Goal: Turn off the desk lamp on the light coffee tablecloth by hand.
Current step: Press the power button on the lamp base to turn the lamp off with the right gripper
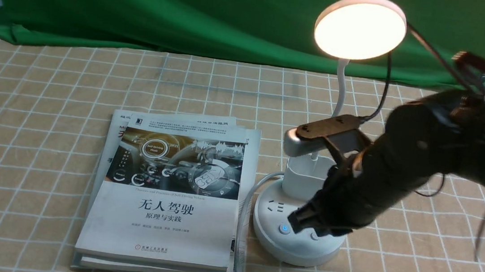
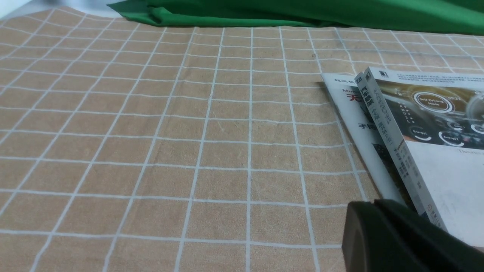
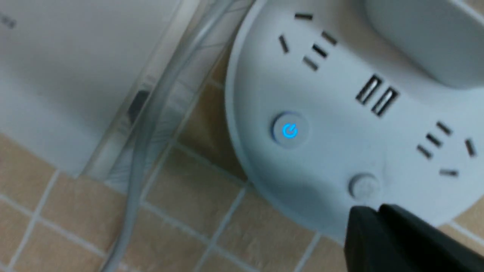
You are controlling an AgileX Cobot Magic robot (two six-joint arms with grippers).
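The white desk lamp (image 1: 359,29) stands on the light coffee tablecloth (image 1: 39,101), its disc head lit. Its round base (image 1: 274,238) has sockets, a blue-lit power button (image 1: 284,228) and a plain round button (image 1: 314,236). My right gripper (image 1: 301,221) is shut and empty, its tip low over the base between the two buttons. In the right wrist view the shut black fingers (image 3: 372,226) sit just below the plain button (image 3: 363,186), with the blue-lit button (image 3: 290,130) beside it. My left gripper (image 2: 372,211) is shut, well above the tablecloth (image 2: 151,151) by the books.
A stack of books (image 1: 169,191) lies left of the lamp base, also in the left wrist view (image 2: 427,143). The lamp's grey cord (image 1: 242,226) runs between books and base. A green backdrop cloth (image 1: 170,7) hangs at the back.
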